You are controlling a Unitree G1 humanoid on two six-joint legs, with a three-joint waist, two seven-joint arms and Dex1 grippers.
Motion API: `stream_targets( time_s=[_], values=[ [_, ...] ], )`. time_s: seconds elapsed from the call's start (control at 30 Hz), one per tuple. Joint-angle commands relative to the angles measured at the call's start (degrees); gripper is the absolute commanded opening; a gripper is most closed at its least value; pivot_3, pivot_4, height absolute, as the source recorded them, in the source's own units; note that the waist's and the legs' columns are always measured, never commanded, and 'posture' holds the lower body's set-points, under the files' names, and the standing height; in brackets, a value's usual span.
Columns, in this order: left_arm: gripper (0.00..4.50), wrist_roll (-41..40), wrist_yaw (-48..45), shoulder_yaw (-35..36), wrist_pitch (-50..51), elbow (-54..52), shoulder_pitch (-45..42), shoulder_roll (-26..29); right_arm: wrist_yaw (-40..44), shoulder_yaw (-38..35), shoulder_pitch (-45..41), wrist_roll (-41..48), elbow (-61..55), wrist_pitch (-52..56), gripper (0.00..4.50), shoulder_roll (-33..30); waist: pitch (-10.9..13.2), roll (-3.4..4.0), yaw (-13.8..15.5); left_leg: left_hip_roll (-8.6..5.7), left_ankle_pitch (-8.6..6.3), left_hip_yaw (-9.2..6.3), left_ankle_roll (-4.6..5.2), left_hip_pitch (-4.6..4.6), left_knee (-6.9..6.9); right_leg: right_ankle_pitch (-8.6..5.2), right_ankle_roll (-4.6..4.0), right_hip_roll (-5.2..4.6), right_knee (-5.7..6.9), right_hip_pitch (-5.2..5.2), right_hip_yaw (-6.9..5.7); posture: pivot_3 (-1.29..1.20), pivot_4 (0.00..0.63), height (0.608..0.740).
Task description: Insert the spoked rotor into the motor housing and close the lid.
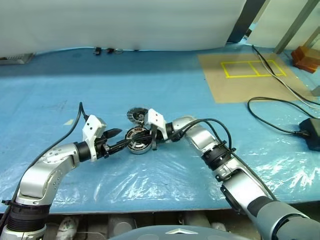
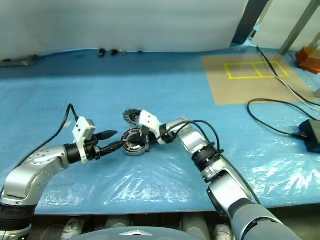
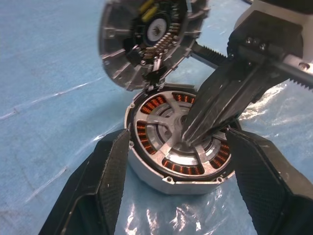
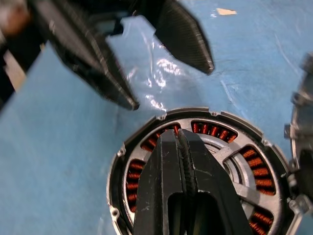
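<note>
Rotor (image 3: 168,128): silver spoked wheel lying inside the housing, copper coils showing between its spokes.
Housing (image 3: 171,181): round gray metal puck with a notched rim, resting on the table's clear plastic sheet (image 1: 165,175).
Lid (image 3: 142,36): ribbed disc, propped up on edge at the housing's far rim, its inner face with small parts turned toward the left wrist camera.
Right gripper (image 4: 182,142): fingers pressed together, tips in the air above the rotor.
Left gripper (image 3: 178,166): fingers spread wide, both on the housing's left side, raised above the table.
Table (image 1: 150,75): blue cover; black cables (image 1: 280,107) well off to the right.
</note>
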Motion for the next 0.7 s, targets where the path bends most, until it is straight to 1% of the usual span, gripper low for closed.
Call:
stream_targets(
  time_s=[0.03,0.13,0.23,0.3,0.37,0.5,0.63,0.7],
  values=[
    [3.27,-0.25,0.03,0.03,-0.40,-0.39,-1.08,0.56,0.12,-1.05,1.82,-1.36,4.44,0.57,0.00,-0.72,0.00,0.01,0.07,0.00,-0.01,0.00,0.01,0.12,0.01,-0.01,-0.01,-0.01,0.00,0.12,0.02,0.00,0.150,0.740],
    [3.27,-0.02,0.23,-0.20,-0.74,0.02,-1.77,0.31,1.96,-7.67,0.18,6.11,3.16,6.56,0.00,1.43,0.02,0.03,0.16,-0.01,-0.01,0.00,0.02,0.25,0.05,-0.01,-0.02,-0.03,-0.01,0.27,0.02,0.00,0.150,0.740],
    [3.27,0.28,0.23,-0.57,-1.35,0.39,-2.35,0.07,4.21,-12.90,-1.01,12.17,0.42,12.31,0.00,2.10,0.04,0.04,0.02,0.00,-0.01,0.00,0.04,0.22,0.07,-0.01,-0.02,-0.02,-0.01,0.21,0.03,0.00,0.150,0.740],
    [3.27,-0.09,0.23,-0.46,-1.47,0.65,-2.85,-0.25,5.64,-15.02,-1.11,14.81,-1.83,15.54,0.00,1.60,0.05,0.04,0.01,0.01,0.00,0.00,0.04,0.10,0.06,-0.01,-0.02,0.02,0.00,0.08,0.04,0.00,0.150,0.740],
    [3.27,-1.25,0.16,0.36,-1.02,1.13,-3.65,-0.51,7.67,-16.33,-0.34,17.11,-5.47,18.99,0.00,-0.24,0.04,0.04,0.04,0.01,0.05,0.00,0.10,-0.06,0.05,-0.01,-0.01,0.03,0.01,-0.08,0.03,0.00,0.150,0.740],
    [3.27,-3.35,0.95,2.50,3.13,4.26,-5.99,0.46,9.65,-16.79,2.77,17.49,-11.10,21.05,0.00,-5.85,0.03,0.02,0.34,0.01,0.14,0.00,0.22,-0.20,-0.01,0.13,0.21,0.05,-0.03,-0.30,-0.01,0.00,0.150,0.740],
    [3.27,-3.84,0.39,3.99,2.58,6.07,-7.43,1.23,6.50,-18.30,3.23,15.16,-8.80,19.87,0.00,-9.36,0.04,0.01,0.27,-0.01,0.13,0.00,0.21,-0.34,-0.01,0.13,0.22,0.03,-0.16,-0.30,-0.02,0.00,0.150,0.740],
    [3.27,-3.86,-0.04,4.41,2.26,6.80,-7.62,1.41,3.90,-20.48,2.33,14.98,-5.93,19.05,0.00,-9.86,0.04,0.01,0.24,0.00,0.13,0.00,0.21,-0.38,0.00,0.11,0.18,0.03,-0.12,-0.30,-0.01,0.00,0.150,0.740]
  ],
)
